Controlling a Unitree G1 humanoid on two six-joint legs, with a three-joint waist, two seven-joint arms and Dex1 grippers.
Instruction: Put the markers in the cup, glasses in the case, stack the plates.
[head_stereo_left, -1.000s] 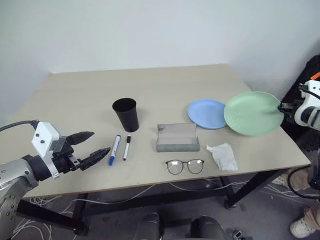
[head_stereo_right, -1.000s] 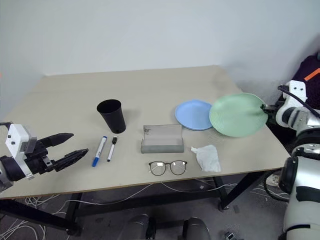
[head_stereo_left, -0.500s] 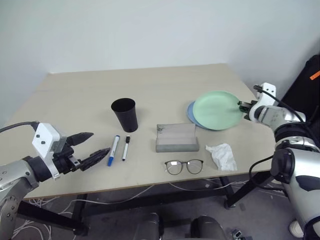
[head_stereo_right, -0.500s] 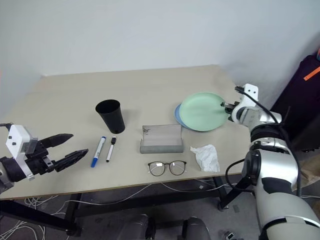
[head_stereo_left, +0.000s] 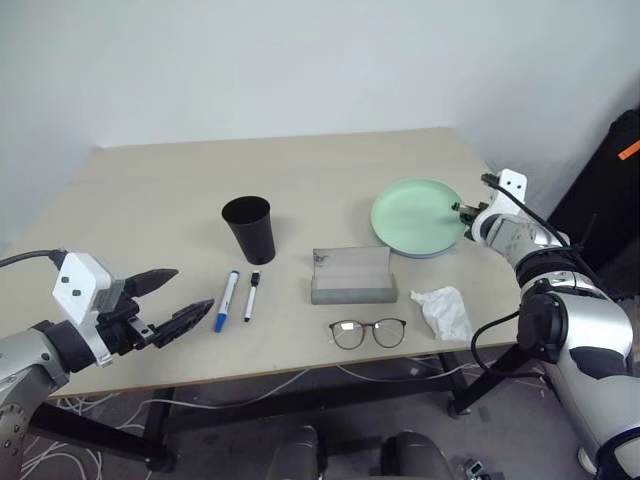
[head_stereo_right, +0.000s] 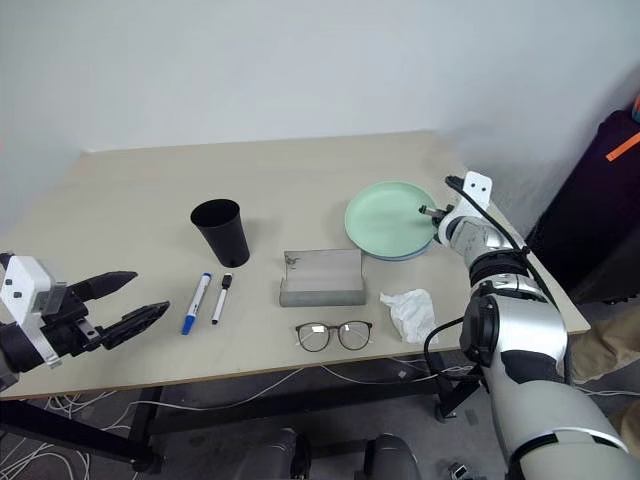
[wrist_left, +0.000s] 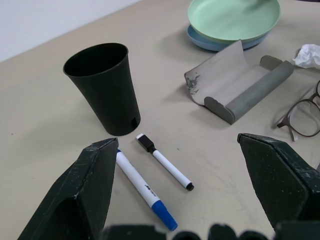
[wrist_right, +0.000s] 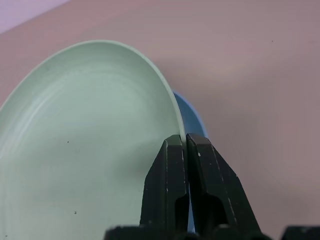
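Matte black cup (wrist_left: 102, 87); felt-like grey case (wrist_left: 240, 85) (scuffed); smooth tabletop (head_stereo_left: 300, 180).

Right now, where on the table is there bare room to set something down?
Bare: the table's far strip behind the cup and plates, and its left end. Crowded: the near edge, with markers, case, glasses, tissue.

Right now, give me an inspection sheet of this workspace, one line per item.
Surface: beige table.
Job's things: green plate on blue plate; black cup upright; two markers lying beside it; grey case open; glasses in front of it.
Clutter: crumpled tissue.
Grippers: left gripper open near markers; right gripper shut on green plate's rim.
Cables: bundle on floor.
Surroundings: white wall.
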